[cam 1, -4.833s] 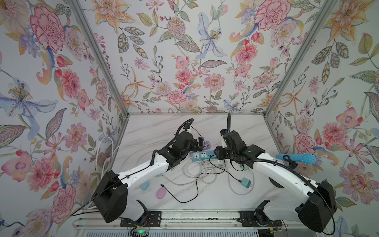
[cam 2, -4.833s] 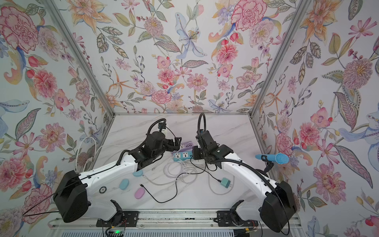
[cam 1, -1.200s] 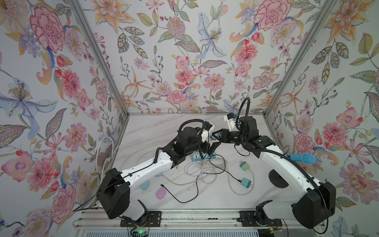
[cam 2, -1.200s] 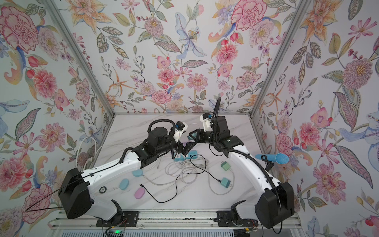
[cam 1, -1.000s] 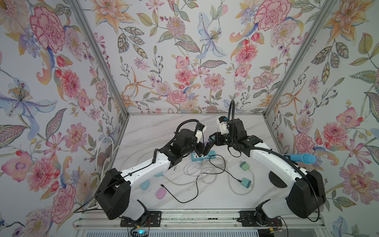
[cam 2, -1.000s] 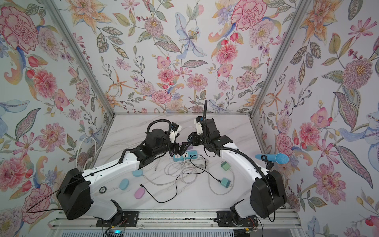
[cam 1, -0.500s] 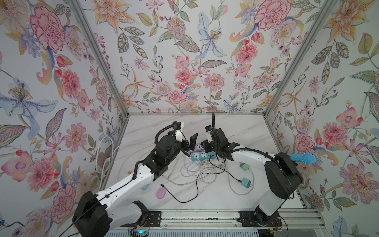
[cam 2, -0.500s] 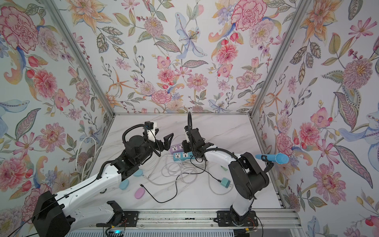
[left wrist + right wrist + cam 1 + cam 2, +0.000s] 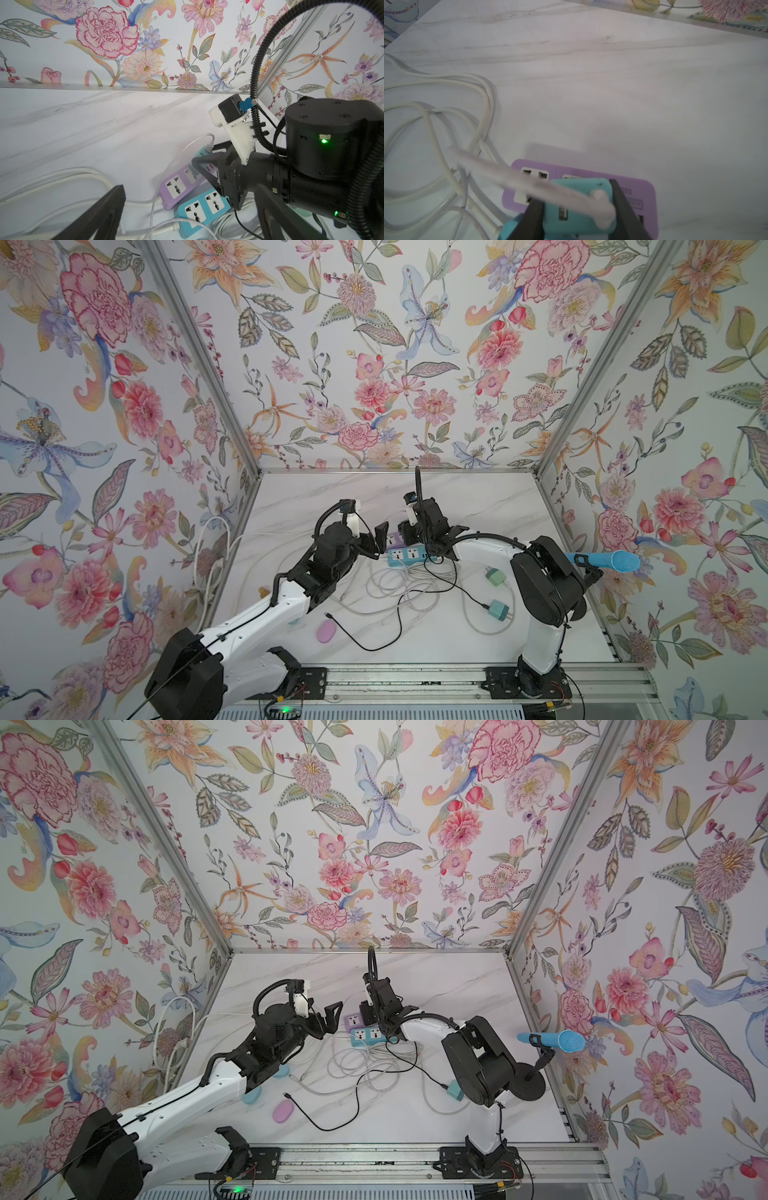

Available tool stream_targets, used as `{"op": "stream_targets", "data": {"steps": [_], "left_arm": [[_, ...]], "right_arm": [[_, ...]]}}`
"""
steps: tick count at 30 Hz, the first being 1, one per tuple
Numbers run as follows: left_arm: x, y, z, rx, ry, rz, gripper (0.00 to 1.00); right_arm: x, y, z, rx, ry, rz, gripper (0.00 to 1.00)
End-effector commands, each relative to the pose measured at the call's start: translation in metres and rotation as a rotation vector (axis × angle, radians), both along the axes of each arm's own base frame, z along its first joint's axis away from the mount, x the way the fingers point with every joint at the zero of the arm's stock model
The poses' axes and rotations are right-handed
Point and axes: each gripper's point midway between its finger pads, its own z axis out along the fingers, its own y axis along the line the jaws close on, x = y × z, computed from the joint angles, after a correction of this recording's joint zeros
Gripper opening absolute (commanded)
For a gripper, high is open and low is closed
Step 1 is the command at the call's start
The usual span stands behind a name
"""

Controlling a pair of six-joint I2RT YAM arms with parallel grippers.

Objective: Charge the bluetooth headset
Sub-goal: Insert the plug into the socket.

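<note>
From where I stand, the right pincer [image 9: 574, 193] has matt black plastic fingers [image 9: 623, 207] around a smooth teal plastic charger [image 9: 581, 222]. Right under the pincer the purple power strip [image 9: 591, 171] looks satin plastic. The white cables [image 9: 486, 97] off to its side look rubbery, and the tabletop [image 9: 612, 83] is polished, marble-veined and faintly glossy.

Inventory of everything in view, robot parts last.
table: 1, white marble, cell floor
purple power strip: 1, purple, centre
teal power strip: 1, teal, beside the purple one
held charger: 1, teal, in right claw, white cable plugged in
loose chargers: 2, teal, right side
white cables: several, white, coiled centre
black cable: 1, black, front
pink oval case: 1, pink, front left
blue oval cases: 2, light blue, by left arm
microphone: 1, blue, on stand, right edge
left claw: 1, black, open, empty
right claw: 1, black, shut on held charger
</note>
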Motion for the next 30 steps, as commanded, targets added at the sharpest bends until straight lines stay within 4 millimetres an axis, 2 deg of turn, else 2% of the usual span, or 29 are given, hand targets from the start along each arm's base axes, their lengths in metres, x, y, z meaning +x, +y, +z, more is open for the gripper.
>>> {"op": "stream_targets", "data": {"steps": [1,16,23,30], "left_arm": [[0.0,0.012,0.007,-0.038,-0.012,0.048,1.0],[0.0,0.019,0.003,-0.044,-0.002,0.07,1.0],[0.001,0.021,0.002,-0.043,0.0,0.078,1.0],[0.004,0.018,-0.002,-0.041,0.012,0.073,1.0]], "right_arm": [[0.014,0.005,0.007,-0.002,-0.051,-0.009,0.0],[0.007,0.002,-0.02,-0.02,0.014,-0.034,0.0],[-0.002,-0.002,-0.025,-0.077,0.0,-0.066,0.0],[-0.016,0.006,-0.044,-0.115,0.014,-0.06,0.0]]}}
